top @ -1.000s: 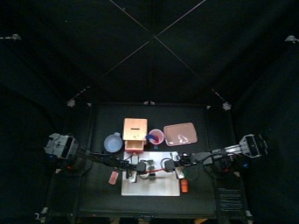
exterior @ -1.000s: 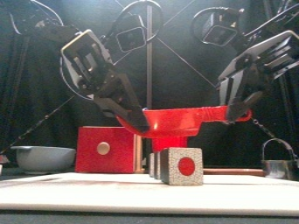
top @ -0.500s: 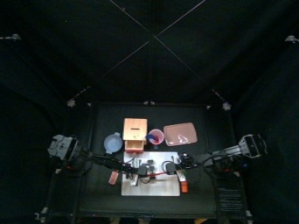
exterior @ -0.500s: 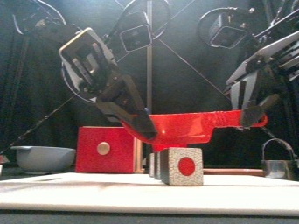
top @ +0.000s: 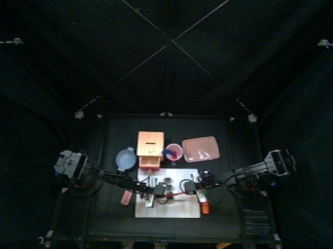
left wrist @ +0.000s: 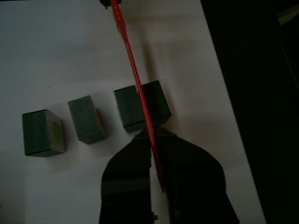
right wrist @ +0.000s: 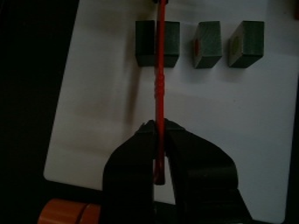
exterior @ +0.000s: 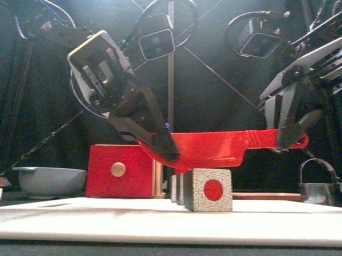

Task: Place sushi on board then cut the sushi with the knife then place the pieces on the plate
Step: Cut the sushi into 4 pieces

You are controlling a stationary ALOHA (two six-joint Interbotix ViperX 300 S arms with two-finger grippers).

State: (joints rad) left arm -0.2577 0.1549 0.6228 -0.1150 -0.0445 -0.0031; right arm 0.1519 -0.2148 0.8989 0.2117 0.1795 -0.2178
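The red knife (exterior: 214, 148), clamped endwise by left gripper (exterior: 163, 152) and right gripper (exterior: 291, 135), is held crosswise directly above the sushi (exterior: 207, 188) at lower centre.

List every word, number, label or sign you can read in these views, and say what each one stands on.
No readable text in any view.
On the nearest sushi piece: only a plain red dot on its speckled end, no writing.
On the red drawer front: a round knob, no label.
On the red knife: no brand or mark visible.
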